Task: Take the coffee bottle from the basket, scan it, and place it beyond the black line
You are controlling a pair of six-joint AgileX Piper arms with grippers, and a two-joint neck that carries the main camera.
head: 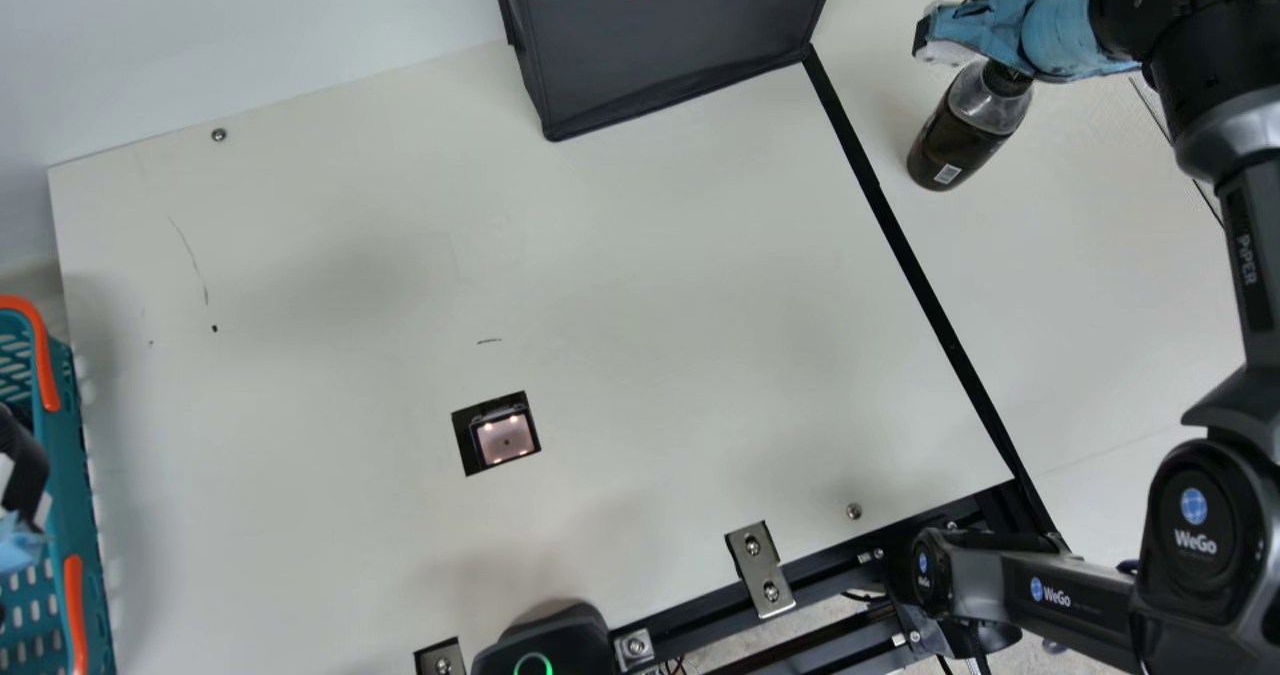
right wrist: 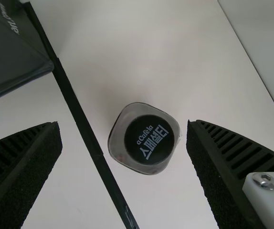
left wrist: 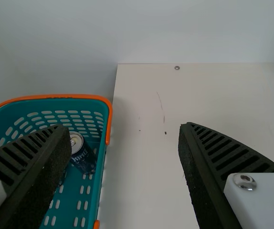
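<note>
Held wide apart are the two fingers of the right gripper (head: 990,35), and nothing is grasped between them. Directly below, the coffee bottle (head: 960,140) is seen in the gap in the right wrist view, its dark round cap (right wrist: 149,139) turned up toward the camera and neither finger touched. It is stood upright on the far side of the black line (head: 920,280) from the scanner (head: 505,438), and the line itself is left uncovered by it. A pale printed label (small, but easily picked out) is shown low on its dark side.

Farther out, the line is met at its upper end by the corner of a black bag (head: 680,55). The scanner is set into the cream table (head: 350,205), its window lit by small lights. At the opposite edge, the left gripper (head: 18,543) is held over the teal basket (head: 85,545), its fingers parted with nothing clasped. In that orange-rimmed basket, a dark can (left wrist: 82,155) is seen in the left wrist view.
</note>
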